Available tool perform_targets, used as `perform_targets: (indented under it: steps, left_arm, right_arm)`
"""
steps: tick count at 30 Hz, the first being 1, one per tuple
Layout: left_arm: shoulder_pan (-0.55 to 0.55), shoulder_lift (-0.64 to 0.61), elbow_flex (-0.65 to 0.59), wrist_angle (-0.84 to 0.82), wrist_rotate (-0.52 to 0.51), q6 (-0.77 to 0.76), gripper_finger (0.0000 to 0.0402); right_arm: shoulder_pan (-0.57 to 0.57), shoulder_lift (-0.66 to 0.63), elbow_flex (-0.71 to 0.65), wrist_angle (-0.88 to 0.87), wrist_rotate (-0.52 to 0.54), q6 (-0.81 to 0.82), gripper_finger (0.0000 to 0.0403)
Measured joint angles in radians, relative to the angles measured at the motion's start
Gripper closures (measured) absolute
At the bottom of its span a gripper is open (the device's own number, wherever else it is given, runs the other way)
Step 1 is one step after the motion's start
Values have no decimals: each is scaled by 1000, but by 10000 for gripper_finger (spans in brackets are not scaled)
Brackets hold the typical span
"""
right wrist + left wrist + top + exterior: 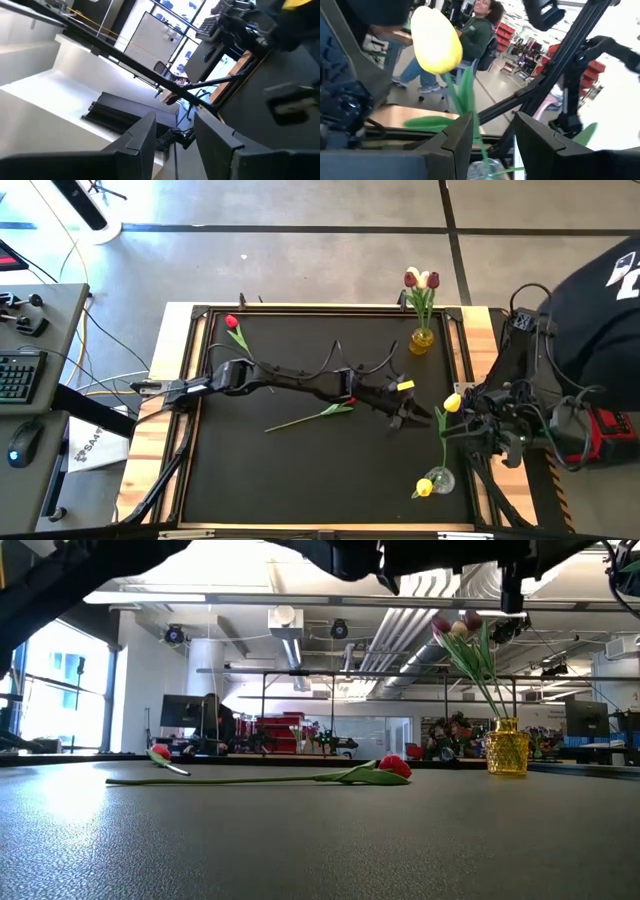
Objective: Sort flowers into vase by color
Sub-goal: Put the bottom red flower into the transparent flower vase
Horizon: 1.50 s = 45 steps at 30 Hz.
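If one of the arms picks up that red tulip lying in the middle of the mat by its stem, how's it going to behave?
The red tulip probably weighs very little: its stem is long and thin. Gripped near one end, the stem would likely sag or bend, since the head and leaf sit at the other. Pushed, it should slide or pivot rather than roll, as the leaf lies flat on the mat.

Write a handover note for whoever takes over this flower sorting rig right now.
Left gripper: open, the raised yellow tulip has its stem in the clear vase, beyond the fingers.
Right gripper: open, empty, at the table's right side.
Done: dark red tulip and cream tulip in the yellow vase; second yellow tulip at the clear vase.
Left: back-left red tulip and middle red tulip lie on the table.
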Motion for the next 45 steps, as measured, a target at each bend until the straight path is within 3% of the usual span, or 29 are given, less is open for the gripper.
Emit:
perform_targets:
  steps: [7, 13, 19, 22, 38, 45]
  left_arm:
    - [29, 38, 6, -3, 9, 28, 271]
    - [49, 71, 4, -6, -16, -34, 271]
    - [35, 68, 6, 22, -168, 11, 271]
    - [30, 68, 5, 35, -179, 0, 271]
    - [-37, 65, 95, 29, -201, 45, 271]
    - [-58, 65, 95, -34, -309, 38, 245]
  right_arm:
    - [0, 30, 0, 56, 23, -48, 295]
    - [0, 48, 0, 60, 48, -47, 322]
    - [0, 49, 0, 64, 68, -48, 341]
    - [0, 47, 0, 67, 88, -62, 347]
    - [0, 47, 0, 176, 106, -197, 353]
    - [0, 55, 0, 201, 106, -198, 353]
